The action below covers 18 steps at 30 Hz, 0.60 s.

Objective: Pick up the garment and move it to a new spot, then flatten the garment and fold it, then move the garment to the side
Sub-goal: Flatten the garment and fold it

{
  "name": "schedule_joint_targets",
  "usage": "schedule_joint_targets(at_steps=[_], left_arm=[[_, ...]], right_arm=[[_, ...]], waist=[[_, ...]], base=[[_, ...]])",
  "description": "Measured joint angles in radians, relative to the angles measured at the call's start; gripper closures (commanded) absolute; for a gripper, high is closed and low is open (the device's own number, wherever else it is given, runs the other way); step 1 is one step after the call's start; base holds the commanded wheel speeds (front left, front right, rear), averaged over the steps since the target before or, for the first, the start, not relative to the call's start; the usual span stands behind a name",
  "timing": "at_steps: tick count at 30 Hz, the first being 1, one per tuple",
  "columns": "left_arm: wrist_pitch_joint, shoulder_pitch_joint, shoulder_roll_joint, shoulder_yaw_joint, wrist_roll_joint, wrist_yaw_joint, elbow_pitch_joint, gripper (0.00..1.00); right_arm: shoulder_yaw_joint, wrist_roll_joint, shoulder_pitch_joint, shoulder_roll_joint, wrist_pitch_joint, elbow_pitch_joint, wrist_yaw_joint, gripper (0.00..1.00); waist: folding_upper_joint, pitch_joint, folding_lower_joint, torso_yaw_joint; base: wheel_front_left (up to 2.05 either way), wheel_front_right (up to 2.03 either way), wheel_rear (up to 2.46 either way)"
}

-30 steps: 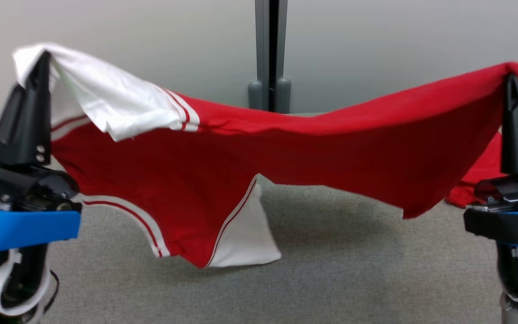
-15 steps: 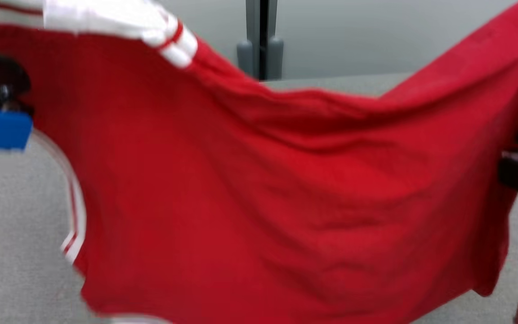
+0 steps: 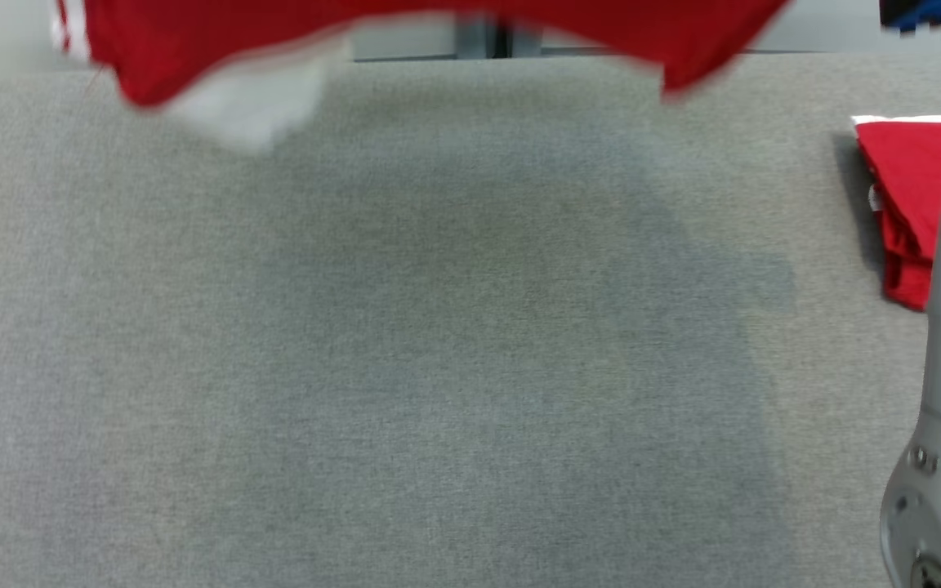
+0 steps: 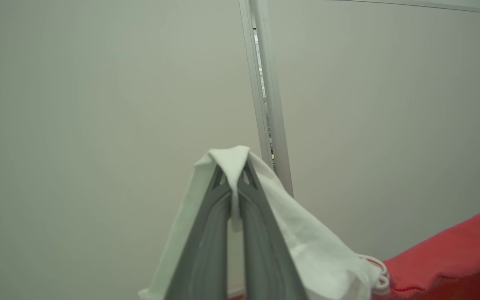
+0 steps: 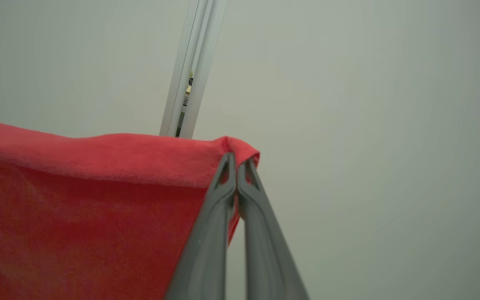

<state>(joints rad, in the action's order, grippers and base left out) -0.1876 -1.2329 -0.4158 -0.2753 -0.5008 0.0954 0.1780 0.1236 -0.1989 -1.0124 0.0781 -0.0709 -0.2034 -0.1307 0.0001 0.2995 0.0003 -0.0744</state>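
The grey table (image 3: 438, 327) spans the head view. The red-and-white garment (image 3: 617, 20) hangs blurred along the top edge. The left gripper (image 4: 235, 177) is clenched on its white sleeve and the right gripper (image 5: 236, 161) on its red edge.

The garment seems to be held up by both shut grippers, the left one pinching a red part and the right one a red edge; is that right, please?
Not quite: the left gripper is shut on a white part of the garment, as the left wrist view shows. The right gripper does pinch a red edge, and both hold it up.
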Motion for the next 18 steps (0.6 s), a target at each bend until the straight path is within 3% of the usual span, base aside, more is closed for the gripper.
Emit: schedule_joint_targets(at_steps=[8,18], left_arm=[[0.167,-0.11,0.138,-0.038,0.023,-0.002,0.275,1.0],[0.33,0.099,0.202,-0.084,-0.078,0.028,0.466,1.0]], right_arm=[[0.056,-0.142,-0.174,-0.004,0.093,-0.342,0.0,1.0],[0.142,-0.204,-0.127,-0.027,0.275,-0.654,0.0,1.0]], waist=[[0.0,0.083,0.0,0.043],[0.0,0.211,0.0,0.074]], base=[[0.0,0.0,0.0],[0.0,0.0,0.0]])
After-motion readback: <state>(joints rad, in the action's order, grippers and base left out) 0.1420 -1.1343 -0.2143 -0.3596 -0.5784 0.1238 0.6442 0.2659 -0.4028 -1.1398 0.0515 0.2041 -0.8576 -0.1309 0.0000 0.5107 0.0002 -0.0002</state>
